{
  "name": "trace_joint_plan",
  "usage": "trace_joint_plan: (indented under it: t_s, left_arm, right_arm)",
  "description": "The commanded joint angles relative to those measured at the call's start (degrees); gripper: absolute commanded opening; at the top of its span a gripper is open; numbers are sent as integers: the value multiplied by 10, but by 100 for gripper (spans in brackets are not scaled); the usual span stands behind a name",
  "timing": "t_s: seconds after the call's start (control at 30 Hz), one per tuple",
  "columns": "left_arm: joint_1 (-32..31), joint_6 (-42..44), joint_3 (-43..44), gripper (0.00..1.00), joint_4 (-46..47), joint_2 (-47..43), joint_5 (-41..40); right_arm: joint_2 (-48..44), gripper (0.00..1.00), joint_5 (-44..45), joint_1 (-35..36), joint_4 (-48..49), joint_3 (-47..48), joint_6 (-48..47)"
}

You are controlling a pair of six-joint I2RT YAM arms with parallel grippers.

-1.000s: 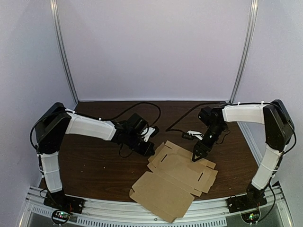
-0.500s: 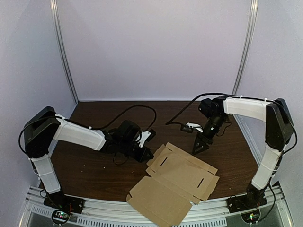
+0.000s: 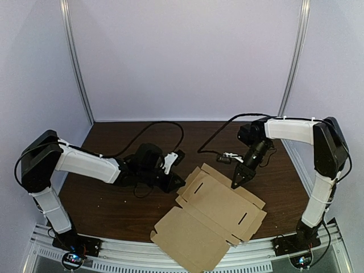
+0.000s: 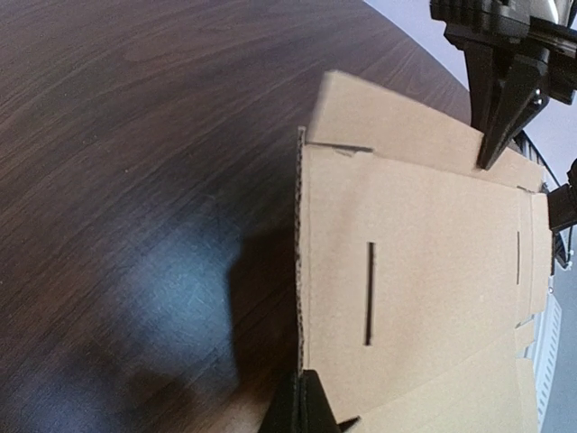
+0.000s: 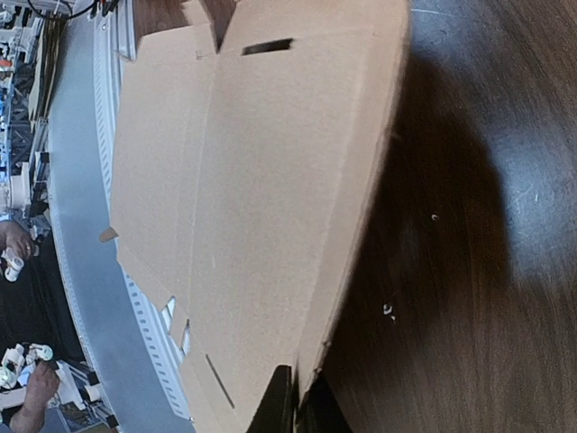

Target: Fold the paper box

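Sheet: flat brown corrugated cardboard box blank [image 3: 219,210], unfolded, lying on the dark wooden bench [image 3: 108,199]; its near corner hangs over the front edge.
Left hand [image 4: 302,404]: closed, pinching the blank's left edge; the shadow beneath suggests that edge is slightly raised.
Right hand [image 5: 293,401]: closed on the far-right edge, which is also lifted off the wood.
Change over 1 s: the left arm has sunk and stretched out; the right hand has edged toward the back; the blank has crept toward the near-left.
Meaning: both grips look set, 0 flaps folded. I judge this the very start of folding, with the first crease still to come.
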Motion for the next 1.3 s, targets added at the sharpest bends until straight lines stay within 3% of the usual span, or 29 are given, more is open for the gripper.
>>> trace_joint_plan:
  t_s: [0.0,0.2,0.4,0.67,0.9,1.07,1.27]
  left_arm:
    - [-1,0,-6,0,38,-11,-7]
    - [-1,-7,-11,0,40,-7,-20]
    - [-1,-19,-15,0,68,-5,-21]
    - [1,-49,-22,23,105,-21,23]
    - [4,-30,-72,42,32,-121,-46]
    - [38,-37,-116,47,10,-171,-71]
    - [79,-63,-104,47,38,-93,-63]
  right_arm:
    - [-4,0,-3,-1,6,4,15]
    - [-52,0,51,7,63,-8,53]
    - [-104,0,169,43,117,-13,72]
    - [-86,0,306,87,131,1,88]
    - [-97,0,416,122,166,-6,66]
    - [-101,0,502,159,226,-32,41]
    - [-106,0,565,203,318,-71,-10]
